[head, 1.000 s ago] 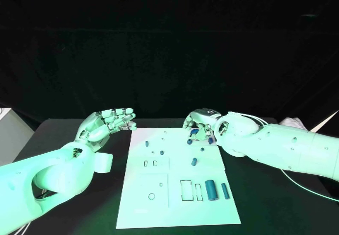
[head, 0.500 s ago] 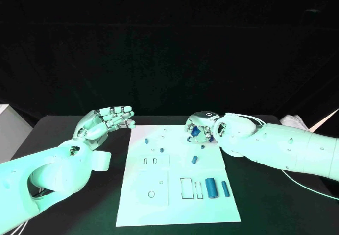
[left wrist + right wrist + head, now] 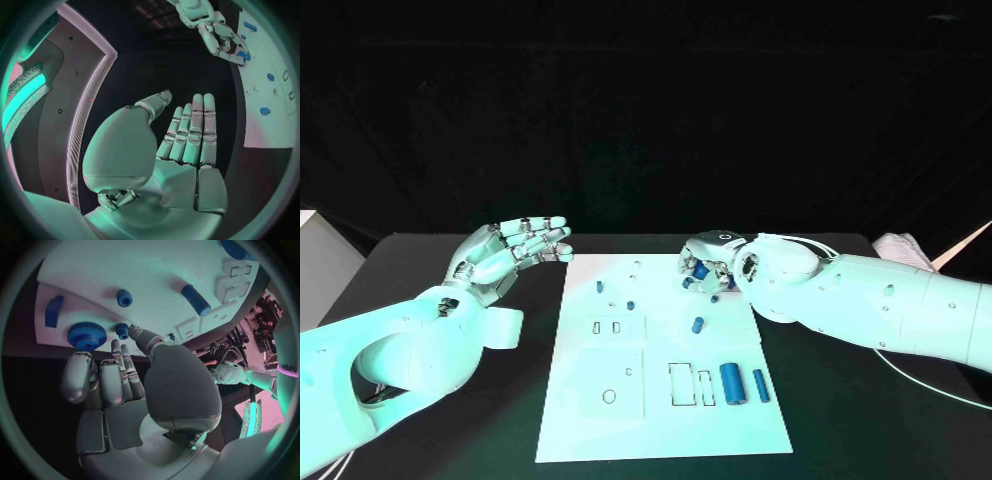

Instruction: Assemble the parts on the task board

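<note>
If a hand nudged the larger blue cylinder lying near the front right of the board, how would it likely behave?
The larger blue cylinder lies on its side on the flat task board, so a sideways nudge would probably roll it. It looks rigid, likely holding its shape. A thinner blue cylinder lies close beside it and might stop the roll.

Task board [image 3: 661, 420] mid-table — left hand [image 3: 516, 250] beside it, right hand [image 3: 707, 265] over far edge.

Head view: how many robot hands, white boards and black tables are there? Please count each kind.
Robot hands: 2 (left robot hand, right robot hand)
White board: 1
Black table: 1
Total: 4
</note>
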### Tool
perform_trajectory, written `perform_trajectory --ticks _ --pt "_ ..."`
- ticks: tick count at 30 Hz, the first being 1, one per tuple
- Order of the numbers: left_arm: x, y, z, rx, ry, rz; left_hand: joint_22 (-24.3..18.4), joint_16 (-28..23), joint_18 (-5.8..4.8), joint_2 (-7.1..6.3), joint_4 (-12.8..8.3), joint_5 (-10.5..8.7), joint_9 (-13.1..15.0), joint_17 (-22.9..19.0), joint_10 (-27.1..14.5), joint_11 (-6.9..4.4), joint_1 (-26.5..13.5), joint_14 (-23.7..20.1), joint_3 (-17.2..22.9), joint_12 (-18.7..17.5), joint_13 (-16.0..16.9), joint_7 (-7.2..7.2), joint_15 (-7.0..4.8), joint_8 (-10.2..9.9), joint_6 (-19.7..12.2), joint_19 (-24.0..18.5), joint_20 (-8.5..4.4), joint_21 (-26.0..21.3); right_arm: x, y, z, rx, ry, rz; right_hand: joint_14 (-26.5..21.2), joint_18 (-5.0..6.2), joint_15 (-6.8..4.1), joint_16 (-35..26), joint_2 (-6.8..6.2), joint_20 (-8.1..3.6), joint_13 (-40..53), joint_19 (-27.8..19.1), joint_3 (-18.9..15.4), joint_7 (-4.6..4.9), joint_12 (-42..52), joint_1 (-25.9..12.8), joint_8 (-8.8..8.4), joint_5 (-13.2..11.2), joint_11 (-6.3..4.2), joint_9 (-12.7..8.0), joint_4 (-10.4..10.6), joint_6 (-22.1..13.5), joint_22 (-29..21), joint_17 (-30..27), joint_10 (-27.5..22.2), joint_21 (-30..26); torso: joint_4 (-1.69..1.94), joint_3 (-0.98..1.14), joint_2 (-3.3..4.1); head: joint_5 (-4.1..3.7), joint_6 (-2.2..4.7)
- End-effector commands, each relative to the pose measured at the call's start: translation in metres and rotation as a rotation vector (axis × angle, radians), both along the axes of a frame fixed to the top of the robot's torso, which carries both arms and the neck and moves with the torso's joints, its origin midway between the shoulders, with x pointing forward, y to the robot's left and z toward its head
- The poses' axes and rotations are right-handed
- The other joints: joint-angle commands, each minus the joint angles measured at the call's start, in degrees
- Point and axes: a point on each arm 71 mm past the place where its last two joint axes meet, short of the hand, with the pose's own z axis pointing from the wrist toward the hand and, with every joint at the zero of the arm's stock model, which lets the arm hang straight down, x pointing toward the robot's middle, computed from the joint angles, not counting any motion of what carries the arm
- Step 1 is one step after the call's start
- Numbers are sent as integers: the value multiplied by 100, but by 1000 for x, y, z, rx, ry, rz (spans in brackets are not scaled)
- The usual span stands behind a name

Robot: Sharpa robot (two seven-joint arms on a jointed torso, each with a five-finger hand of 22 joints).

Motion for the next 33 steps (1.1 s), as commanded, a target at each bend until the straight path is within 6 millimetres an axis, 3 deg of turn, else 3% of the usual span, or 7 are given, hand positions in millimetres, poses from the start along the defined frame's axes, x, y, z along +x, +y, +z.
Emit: perform_trajectory --ticks 1,19,25,33 --pt "0 -1 2 -13 -1 -18 8 2 -46 8 -13 -10 -1 9 -41 -5 -33 -35 -6 13 0 99 4 -26 -31 -22 -3 37 0 0 -2 -26 2 -9 236 -95 5 25 21 9 4 19 41 7 26 59 17 19 3 9 -1 60 6 0 40 30 0 0 25 12 19" --pt "-1 0 2 -24 2 -24 25 0 -44 40 19 -2 4 28 -36 1 -64 -66 0 24 3 107 13 -18 -23 -75 12 57 1 0 -6 -41 16 -21 220 -97 8 68 106 16 6 4 298 5 112 26 75 102 0 66 59 159 79 -9 111 80 12 -19 55 2 85" --pt "-1 0 2 -25 2 -24 27 1 -43 45 26 -1 5 31 -36 2 -71 -68 1 25 4 108 14 -18 -23 -82 14 60 1 1 -7 -44 23 -18 223 -113 -19 106 136 -11 27 29 444 -26 223 -27 148 73 -46 131 104 262 201 2 320 164 20 -20 65 -2 81" --pt "-1 0 3 -26 3 -25 30 1 -42 50 32 1 5 35 -36 2 -77 -72 2 26 4 109 16 -17 -23 -89 16 63 1 2 -7 -24 13 -17 230 -141 -123 143 251 -90 84 85 592 -149 336 -23 358 66 -178 308 114 544 388 -4 725 290 11 -19 77 3 75"
